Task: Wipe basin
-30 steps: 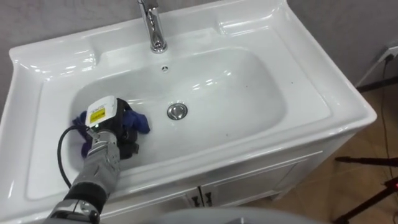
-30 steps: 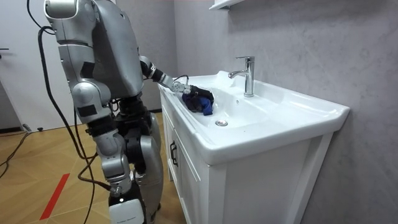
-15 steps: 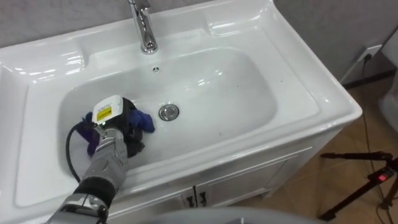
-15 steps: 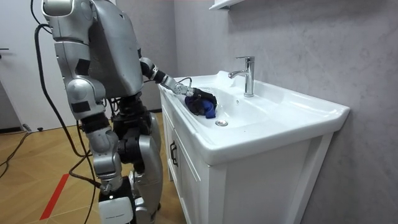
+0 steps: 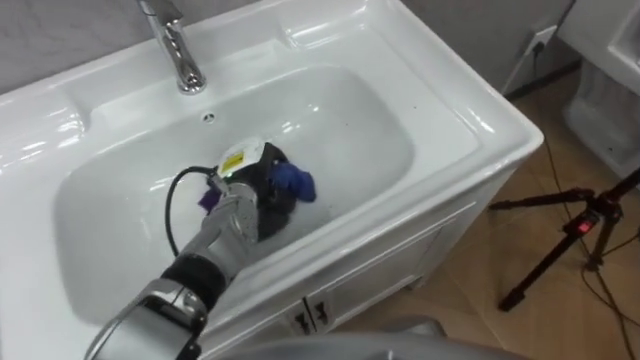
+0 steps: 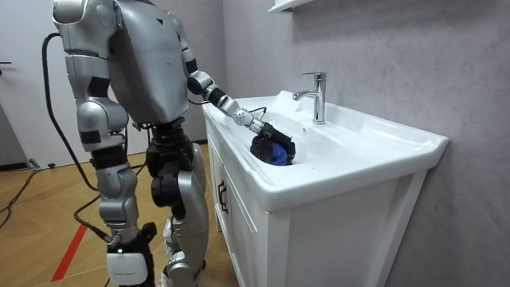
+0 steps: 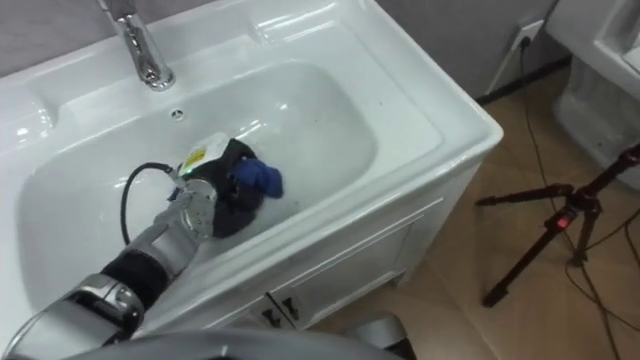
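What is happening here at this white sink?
A humanoid robot stands in front of the white ceramic basin, which sits on a white cabinet, and reaches into the bowl with its left hand. The fingers are curled on a crumpled blue cloth, which is pressed against the bottom of the bowl, in front of the chrome tap. The wiping seems to be under way.

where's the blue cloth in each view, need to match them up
Left eye view: blue cloth mid-basin, bunched in the left hand.
Right eye view: mid-basin, left of picture centre.
Room view: in the basin, near picture centre.
Shared landmark: the faucet.
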Available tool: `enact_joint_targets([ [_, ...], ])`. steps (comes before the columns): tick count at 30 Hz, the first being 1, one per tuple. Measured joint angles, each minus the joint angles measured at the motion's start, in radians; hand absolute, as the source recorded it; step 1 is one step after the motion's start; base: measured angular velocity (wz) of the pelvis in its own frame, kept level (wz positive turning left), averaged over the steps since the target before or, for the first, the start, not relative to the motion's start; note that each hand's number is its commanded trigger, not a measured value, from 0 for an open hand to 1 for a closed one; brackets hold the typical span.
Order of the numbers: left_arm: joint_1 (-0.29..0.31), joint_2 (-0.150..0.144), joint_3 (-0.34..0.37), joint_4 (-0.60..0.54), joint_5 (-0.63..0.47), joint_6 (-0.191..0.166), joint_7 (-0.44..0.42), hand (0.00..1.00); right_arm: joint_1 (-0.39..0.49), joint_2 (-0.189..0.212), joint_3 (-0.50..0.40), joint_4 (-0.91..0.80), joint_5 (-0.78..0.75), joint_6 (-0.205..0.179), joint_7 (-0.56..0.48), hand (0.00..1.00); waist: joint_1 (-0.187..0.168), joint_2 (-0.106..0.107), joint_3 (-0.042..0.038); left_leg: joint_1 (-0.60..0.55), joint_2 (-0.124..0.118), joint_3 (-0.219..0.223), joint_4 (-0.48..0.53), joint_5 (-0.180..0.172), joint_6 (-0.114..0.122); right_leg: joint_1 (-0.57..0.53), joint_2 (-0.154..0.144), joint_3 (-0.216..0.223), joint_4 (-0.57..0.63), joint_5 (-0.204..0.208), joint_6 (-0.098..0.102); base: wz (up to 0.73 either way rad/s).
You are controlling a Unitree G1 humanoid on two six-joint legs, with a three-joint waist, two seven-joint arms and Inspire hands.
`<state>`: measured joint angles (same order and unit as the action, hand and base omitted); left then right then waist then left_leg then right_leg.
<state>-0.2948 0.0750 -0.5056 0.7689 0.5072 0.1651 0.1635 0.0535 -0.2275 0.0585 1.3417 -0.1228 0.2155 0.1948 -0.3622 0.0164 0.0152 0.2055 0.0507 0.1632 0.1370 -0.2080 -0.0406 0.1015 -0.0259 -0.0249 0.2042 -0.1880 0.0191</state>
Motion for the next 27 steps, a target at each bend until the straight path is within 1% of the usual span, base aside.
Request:
enact_joint_targets([
  [2, -0.011, 0.004, -0.035, -0.041, -0.024, 0.004, -0.023, 1.00, 0.005, -0.008, 0.000, 0.000, 0.003, -0.006, 0.010, 0.00, -0.017, 0.007, 0.0024, -0.003, 0.000, -0.002, 0.000, 0.000, 0.000, -0.001, -0.001, -0.002, 0.002, 0.000, 0.000, 0.04],
  [3, -0.024, 0.003, -0.060, -0.059, -0.026, 0.003, -0.034, 1.00, 0.006, -0.008, 0.001, 0.000, 0.004, -0.006, 0.015, 0.00, -0.019, 0.007, 0.0027, -0.004, 0.000, -0.002, 0.000, 0.000, 0.000, 0.000, -0.001, -0.003, 0.001, 0.000, 0.000, 0.00],
  [4, -0.030, 0.001, -0.069, -0.070, -0.026, 0.003, -0.041, 1.00, 0.005, -0.008, 0.001, 0.000, 0.003, -0.008, 0.018, 0.00, -0.021, 0.007, 0.0027, -0.004, 0.000, -0.002, 0.000, 0.000, 0.000, 0.000, -0.001, -0.003, 0.001, 0.000, 0.000, 0.00],
  [6, -0.056, -0.022, -0.088, -0.098, -0.047, 0.000, -0.057, 1.00, 0.002, -0.009, -0.002, 0.001, -0.001, -0.027, 0.027, 0.00, -0.033, 0.007, 0.0031, -0.006, -0.002, -0.001, 0.000, 0.000, 0.000, -0.001, -0.003, -0.005, -0.002, 0.000, 0.000, 0.00],
  [7, -0.059, -0.022, -0.094, -0.109, -0.050, -0.001, -0.058, 1.00, -0.001, -0.009, -0.001, 0.001, 0.000, -0.031, 0.027, 0.00, -0.039, 0.007, 0.0030, -0.007, -0.003, -0.001, 0.000, 0.000, 0.000, 0.000, -0.005, -0.006, -0.003, -0.001, 0.001, 0.04],
  [9, -0.071, -0.021, -0.099, -0.160, -0.098, -0.001, -0.062, 1.00, 0.000, -0.010, -0.002, 0.001, 0.003, -0.049, 0.026, 0.00, -0.060, 0.011, 0.0029, -0.012, -0.005, 0.003, 0.000, 0.000, 0.000, -0.004, -0.007, -0.006, -0.005, -0.001, 0.002, 0.00],
  [11, -0.076, -0.018, -0.109, -0.204, -0.133, -0.002, -0.062, 1.00, -0.003, -0.010, -0.002, -0.005, 0.003, -0.051, 0.025, 0.00, -0.067, 0.018, 0.0011, -0.019, -0.006, 0.004, 0.000, 0.000, 0.000, -0.011, -0.008, -0.005, -0.003, -0.001, 0.002, 0.00],
  [12, -0.086, -0.014, -0.111, -0.223, -0.151, -0.004, -0.061, 1.00, -0.003, -0.010, -0.002, -0.005, 0.005, -0.052, 0.025, 0.00, -0.068, 0.022, 0.0021, -0.022, -0.006, 0.005, 0.000, 0.000, 0.000, -0.012, -0.008, -0.004, 0.000, -0.001, 0.002, 0.00],
  [16, -0.088, -0.010, -0.111, -0.303, -0.152, -0.008, -0.061, 1.00, 0.005, -0.011, -0.004, 0.000, 0.004, -0.053, 0.025, 0.00, -0.073, 0.026, 0.0037, -0.021, -0.006, -0.001, 0.000, 0.000, 0.000, -0.009, -0.008, -0.006, 0.000, -0.001, 0.003, 0.00],
  [18, -0.105, -0.012, -0.111, -0.323, -0.166, -0.035, -0.060, 1.00, 0.004, -0.011, -0.004, 0.013, 0.004, -0.056, 0.019, 0.00, -0.075, 0.026, 0.0050, -0.020, -0.006, -0.001, 0.000, 0.000, 0.000, -0.003, -0.008, -0.005, 0.000, -0.001, 0.003, 0.00],
  [20, -0.117, -0.013, -0.110, -0.342, -0.191, -0.050, -0.060, 1.00, 0.004, -0.011, -0.004, 0.018, 0.005, -0.062, 0.009, 0.00, -0.075, 0.026, 0.0057, -0.017, -0.006, 0.000, 0.000, 0.000, 0.000, -0.001, -0.008, -0.004, 0.000, -0.001, 0.003, -0.02],
  [22, -0.128, -0.015, -0.110, -0.368, -0.202, -0.063, -0.060, 1.00, 0.005, -0.012, -0.003, 0.018, 0.009, -0.063, -0.001, 0.00, -0.073, 0.030, 0.0120, -0.016, -0.006, 0.003, 0.001, 0.000, 0.000, -0.003, -0.007, 0.003, -0.001, -0.001, 0.003, -0.06],
  [23, -0.138, -0.014, -0.110, -0.388, -0.202, -0.065, -0.060, 1.00, 0.005, -0.014, -0.003, 0.015, 0.009, -0.063, -0.004, 0.00, -0.072, 0.034, 0.0143, -0.017, -0.007, 0.005, 0.001, 0.000, 0.000, -0.016, -0.006, 0.014, 0.000, -0.002, 0.005, -0.12],
  [24, -0.147, -0.008, -0.110, -0.415, -0.201, -0.065, -0.060, 1.00, 0.005, -0.014, -0.003, 0.013, 0.007, -0.063, -0.006, 0.00, -0.070, 0.037, 0.0163, -0.019, -0.007, 0.008, 0.002, 0.000, 0.000, -0.025, -0.005, 0.022, 0.001, -0.003, 0.005, -0.14],
  [25, -0.149, -0.005, -0.108, -0.431, -0.201, -0.065, -0.060, 1.00, 0.005, -0.014, -0.003, 0.013, 0.005, -0.062, -0.006, 0.00, -0.069, 0.038, 0.0158, -0.021, -0.006, 0.013, 0.002, 0.000, 0.000, -0.029, -0.004, 0.023, 0.003, -0.003, 0.005, -0.18],
  [27, -0.166, 0.006, -0.104, -0.456, -0.201, -0.082, -0.060, 1.00, 0.005, -0.014, -0.002, 0.014, 0.001, -0.062, -0.010, 0.00, -0.068, 0.037, 0.0160, -0.022, -0.005, 0.025, 0.008, 0.000, 0.000, -0.033, -0.002, 0.032, 0.007, -0.003, 0.005, -0.16],
])
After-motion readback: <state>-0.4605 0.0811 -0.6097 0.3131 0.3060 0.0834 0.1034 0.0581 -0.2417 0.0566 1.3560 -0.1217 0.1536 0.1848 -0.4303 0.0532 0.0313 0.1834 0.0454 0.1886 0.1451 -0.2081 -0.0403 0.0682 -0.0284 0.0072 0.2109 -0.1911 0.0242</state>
